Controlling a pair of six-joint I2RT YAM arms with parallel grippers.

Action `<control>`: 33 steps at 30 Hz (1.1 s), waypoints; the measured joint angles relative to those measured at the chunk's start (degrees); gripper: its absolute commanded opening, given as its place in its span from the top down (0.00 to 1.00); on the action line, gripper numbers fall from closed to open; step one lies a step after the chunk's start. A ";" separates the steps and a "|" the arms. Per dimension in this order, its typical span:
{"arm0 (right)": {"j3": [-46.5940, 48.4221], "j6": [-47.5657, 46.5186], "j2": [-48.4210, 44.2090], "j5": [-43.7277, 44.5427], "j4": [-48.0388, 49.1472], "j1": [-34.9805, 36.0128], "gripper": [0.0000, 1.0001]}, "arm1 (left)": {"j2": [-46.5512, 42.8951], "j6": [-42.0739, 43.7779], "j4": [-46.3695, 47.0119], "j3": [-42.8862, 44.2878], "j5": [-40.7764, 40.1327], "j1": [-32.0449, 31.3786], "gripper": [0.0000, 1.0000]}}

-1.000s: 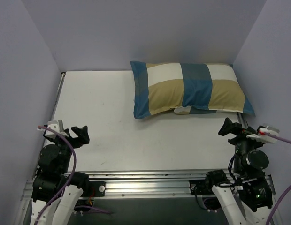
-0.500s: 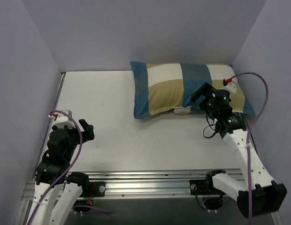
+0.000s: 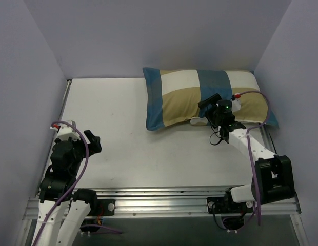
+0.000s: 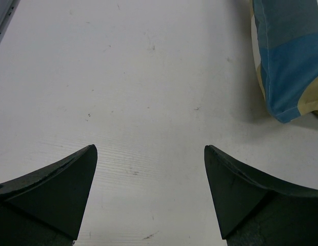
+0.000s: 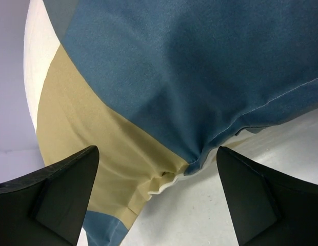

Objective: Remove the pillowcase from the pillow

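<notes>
Jaws spread wide, the right gripper (image 5: 156, 154) hovers at the near edge of the checked teal, tan and white fabric pillowcase (image 3: 174, 100), where its checked under-layer peeks out; left gripper (image 4: 148, 154), likewise splayed, hangs over the white table (image 3: 118, 118).

A white table (image 3: 123, 148) is enclosed on three sides by plain lavender-grey panels: a back wall (image 3: 159, 36), a left wall (image 3: 20, 82) and a right wall (image 3: 297, 66). The tabletop is marked by faint scuffs and dark specks. An aluminium rail (image 3: 159, 199) is mounted along the near edge. Soft, even light is cast throughout, and only faint shadows are thrown.
</notes>
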 measured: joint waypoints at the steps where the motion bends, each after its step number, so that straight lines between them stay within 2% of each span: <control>1: -0.11 0.70 0.44 0.00 0.70 0.00 0.08 | 0.00 0.00 0.00 0.00 0.13 0.11 0.06; 11: -6.78 6.95 3.17 0.66 5.25 0.07 0.14 | 0.42 0.00 0.02 -0.02 0.63 0.26 0.06; 15: -6.95 6.99 7.02 0.63 10.29 0.07 0.19 | 0.52 0.00 0.02 -0.02 0.81 0.26 0.06; 17: -6.95 6.60 9.97 0.46 13.90 0.07 0.27 | 0.63 0.02 0.02 -0.02 0.83 0.26 0.06; 20: -6.93 5.97 13.51 -0.39 18.60 0.07 0.54 | 0.81 0.02 0.02 -0.02 0.96 0.26 0.05; 21: -6.93 5.66 14.45 -0.83 20.15 0.07 0.71 | 0.83 0.02 0.02 -0.02 0.98 0.26 0.05; 23: -6.93 4.76 15.78 -1.86 22.69 0.22 0.85 | 0.94 0.02 0.02 -0.02 1.01 0.26 0.05; 24: -6.93 4.37 16.15 -2.29 23.39 0.46 0.99 | 0.98 0.02 0.02 -0.02 1.01 0.26 0.05; 29: -8.92 2.69 15.10 -3.21 26.49 2.86 1.00 | 1.16 0.02 0.04 -0.02 1.03 0.52 0.05; 33: -13.84 1.55 9.64 -5.16 26.47 6.56 1.00 | 1.51 0.04 0.07 -0.04 1.86 0.81 0.05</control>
